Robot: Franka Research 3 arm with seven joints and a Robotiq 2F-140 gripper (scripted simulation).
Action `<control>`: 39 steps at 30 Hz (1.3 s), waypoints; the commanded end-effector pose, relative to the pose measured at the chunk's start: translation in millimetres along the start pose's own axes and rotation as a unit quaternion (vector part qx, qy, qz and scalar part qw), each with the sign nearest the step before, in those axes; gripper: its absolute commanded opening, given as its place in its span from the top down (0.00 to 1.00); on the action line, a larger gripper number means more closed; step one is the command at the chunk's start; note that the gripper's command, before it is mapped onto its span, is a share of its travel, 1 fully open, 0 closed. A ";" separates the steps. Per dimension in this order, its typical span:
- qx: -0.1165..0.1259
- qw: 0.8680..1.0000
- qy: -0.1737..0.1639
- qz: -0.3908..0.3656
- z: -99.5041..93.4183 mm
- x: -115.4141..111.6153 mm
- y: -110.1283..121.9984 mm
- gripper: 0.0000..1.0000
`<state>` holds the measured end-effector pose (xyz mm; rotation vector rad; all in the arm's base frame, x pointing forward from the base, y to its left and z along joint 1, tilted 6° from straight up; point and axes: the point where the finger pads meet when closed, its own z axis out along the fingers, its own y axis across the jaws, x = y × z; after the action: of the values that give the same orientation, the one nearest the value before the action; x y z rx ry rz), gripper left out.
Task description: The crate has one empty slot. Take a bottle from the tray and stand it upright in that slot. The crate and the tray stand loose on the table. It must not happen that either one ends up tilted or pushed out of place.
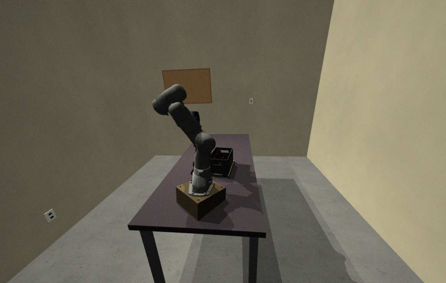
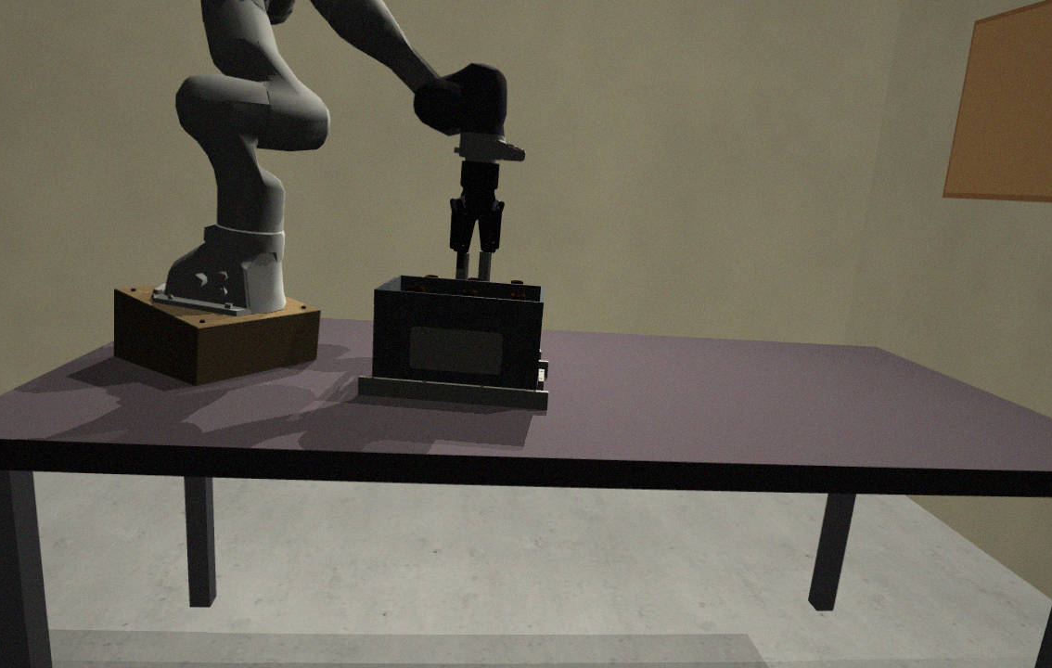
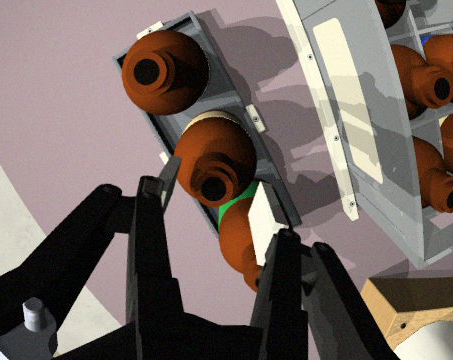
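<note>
My gripper (image 2: 472, 265) (image 3: 216, 187) is partly open and points down. Its fingers stand on either side of the mouth of the middle brown bottle (image 3: 221, 145) in the grey tray (image 3: 218, 85); nothing is gripped. Another upright bottle (image 3: 186, 92) stands at the tray's far end, and a third bottle (image 3: 235, 240), beside a green patch, is partly hidden by the right finger. The crate (image 1: 220, 168) (image 2: 392, 332) (image 3: 386, 110) holds several brown bottles. One compartment (image 3: 442, 14) at the wrist view's top right shows no bottle; it is partly cut off. The top view hides the gripper behind the arm.
A pale rail (image 2: 453, 391) (image 3: 322, 102) runs along the foot of the crate. The arm's wooden base block (image 1: 200, 204) (image 2: 156, 340) (image 3: 381, 310) stands on the table (image 1: 168, 214) (image 2: 721, 415) near the crate. The crate's tall walls rise close beside the tray.
</note>
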<state>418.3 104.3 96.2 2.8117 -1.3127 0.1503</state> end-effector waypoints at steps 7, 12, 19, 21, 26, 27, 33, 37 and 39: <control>0.003 1.000 0.003 -0.002 6.2 2.3 -1.5 0.62; 0.003 1.000 0.003 -0.002 8.3 2.3 -1.5 0.62; 0.003 1.000 0.003 -0.002 9.2 2.3 -1.5 0.62; 0.003 1.000 0.003 -0.002 9.2 2.3 -1.5 0.62; 0.003 1.000 0.003 -0.002 9.2 2.3 -1.5 0.62; 0.003 1.000 0.003 -0.002 9.2 2.3 -1.5 0.62; 0.003 1.000 0.003 -0.002 9.2 2.3 -1.5 0.62; 0.003 1.000 0.003 -0.002 9.2 2.3 -1.5 0.62; 0.003 1.000 0.003 -0.002 9.2 2.3 -1.5 0.62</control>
<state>422.0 103.6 88.1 2.8158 -1.3124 0.1629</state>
